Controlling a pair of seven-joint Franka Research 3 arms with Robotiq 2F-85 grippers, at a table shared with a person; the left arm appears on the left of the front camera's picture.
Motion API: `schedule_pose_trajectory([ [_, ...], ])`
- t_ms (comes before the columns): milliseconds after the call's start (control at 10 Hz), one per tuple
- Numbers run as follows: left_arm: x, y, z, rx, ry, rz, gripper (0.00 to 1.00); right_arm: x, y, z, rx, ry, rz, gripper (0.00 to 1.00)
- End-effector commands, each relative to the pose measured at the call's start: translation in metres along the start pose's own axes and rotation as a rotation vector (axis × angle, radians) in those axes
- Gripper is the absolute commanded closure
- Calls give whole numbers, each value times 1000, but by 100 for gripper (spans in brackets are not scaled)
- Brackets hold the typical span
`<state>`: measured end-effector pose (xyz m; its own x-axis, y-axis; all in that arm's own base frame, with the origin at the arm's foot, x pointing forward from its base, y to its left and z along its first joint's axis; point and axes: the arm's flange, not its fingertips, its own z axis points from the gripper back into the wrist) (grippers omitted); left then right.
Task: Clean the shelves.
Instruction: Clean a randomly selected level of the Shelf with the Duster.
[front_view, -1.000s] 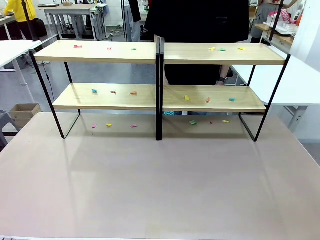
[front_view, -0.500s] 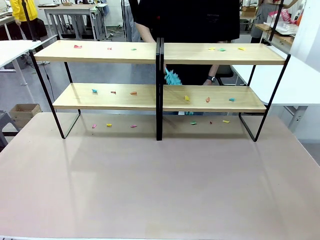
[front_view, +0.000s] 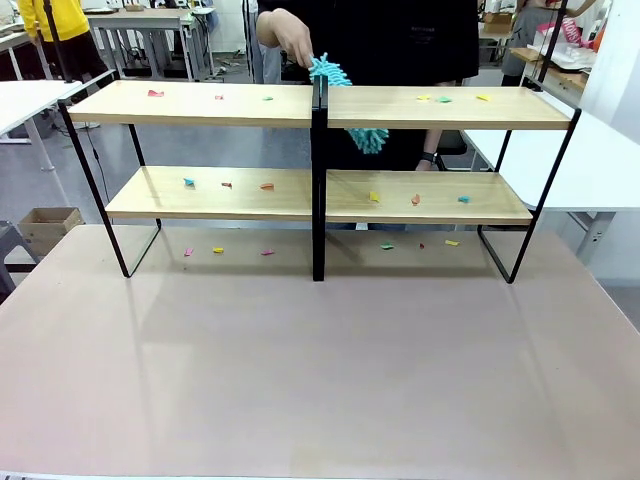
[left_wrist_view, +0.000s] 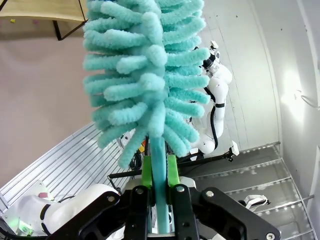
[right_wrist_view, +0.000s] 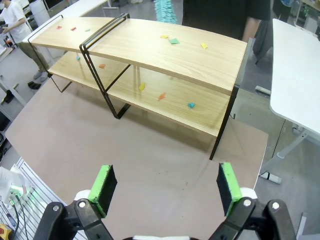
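The shelves (front_view: 200, 104) stand across the far half of the table, light-wood boards in a black frame with a central post (front_view: 318, 180). Small coloured paper scraps (front_view: 155, 93) lie on all the boards. Behind the post, a person's hand (front_view: 290, 35) holds a teal fluffy duster (front_view: 368, 138) at top-board height. My left gripper (left_wrist_view: 159, 170) is shut on the handle of another teal duster (left_wrist_view: 145, 65), whose head rises above the fingers. My right gripper (right_wrist_view: 165, 186) is open above the table, facing the shelves (right_wrist_view: 200, 65), with nothing between its pads.
More scraps (front_view: 217, 250) lie on the pinkish table (front_view: 320, 370) under the shelves. White tables stand at the left (front_view: 25, 100) and right (front_view: 600, 170). A cardboard box (front_view: 48, 225) sits on the floor at the left.
The person's hand has raised a teal duster from behind the lower boards to the top of the central post. The shelves and scraps have not moved.
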<state>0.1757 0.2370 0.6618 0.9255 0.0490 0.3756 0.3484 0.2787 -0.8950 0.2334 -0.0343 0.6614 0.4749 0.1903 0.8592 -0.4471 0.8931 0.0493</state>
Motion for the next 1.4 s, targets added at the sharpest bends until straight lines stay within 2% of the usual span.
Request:
schedule_pose_trajectory([
  [0,20,-11,-22,42,29,73,87,0,1,0,7,-1,-2,0],
  [100,35,-25,-41,25,109,22,87,0,1,0,7,-1,-2,0],
  [200,45,-34,-53,37,139,3,87,0,1,0,7,-1,-2,0],
  [300,53,-39,-72,29,171,44,87,0,1,0,7,-1,-2,0],
  [500,80,-52,-140,116,201,160,87,0,1,0,7,-1,-2,0],
  [700,117,-65,-229,199,273,179,87,0,1,0,7,-1,-2,0],
  [800,128,-66,-262,229,246,165,87,0,1,0,7,-1,-2,0],
  [900,127,-71,-266,136,370,180,87,0,1,0,7,-1,-2,0],
  [1000,121,-61,-244,217,269,167,87,0,1,0,7,-1,-2,0],
  [1100,127,-67,-278,210,317,166,87,0,1,0,7,-1,-2,0],
  [1200,120,-59,-261,199,219,172,87,0,1,0,7,-1,-2,0],
  [1300,126,-59,-270,223,114,191,87,0,1,0,7,-1,-2,0],
])
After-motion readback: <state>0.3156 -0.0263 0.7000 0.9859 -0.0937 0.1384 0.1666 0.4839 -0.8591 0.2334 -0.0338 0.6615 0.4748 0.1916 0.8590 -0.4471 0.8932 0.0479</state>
